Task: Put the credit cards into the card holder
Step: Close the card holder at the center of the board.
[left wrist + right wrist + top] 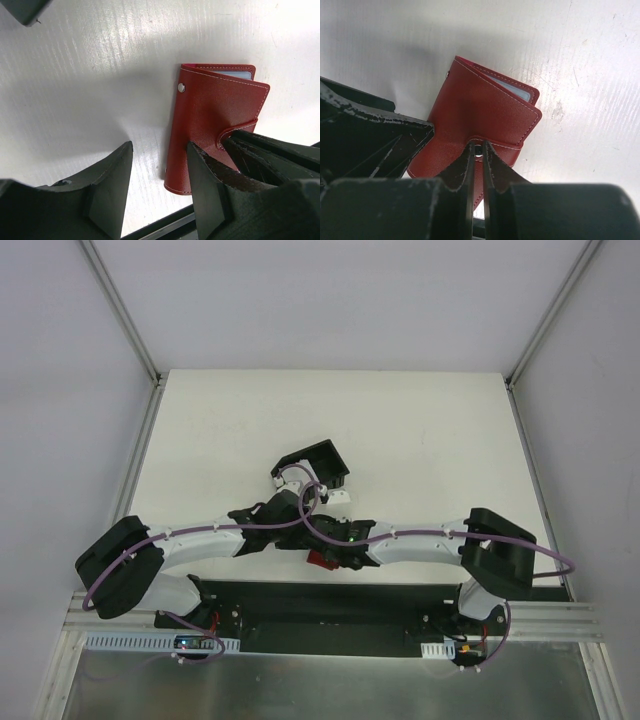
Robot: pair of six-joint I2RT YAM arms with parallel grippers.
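Nearest me, in the right wrist view, my right tool [478, 148] has its fingers pressed together on the snap tab [492, 146] of the red card holder [480, 112], clamping it about midway along the holder. My left tool [159, 152] stands with its fingers apart. One finger [107, 190] hangs over the bare worktop [75, 75], and the other finger [210, 200] crosses the holder's near corner.

From the left tool's gap, the holder lies toward 1 o'clock. It lies flat on the worktop, its long axis running from 6 to about 12:30. Its hinge-side long edge, the one carrying the snap stud [181, 88], lies just inside the gap. The right tool is the one that has it. The left is merely beside it.

At the far end, around 12 o'clock, the cover lifts slightly and shows a pale sliver [235, 74]. I cannot tell whether that is a card or the lining. No loose credit cards show in any view. I judge that the next move depends on freeing that tab, peeling the flap away from the stud edge.
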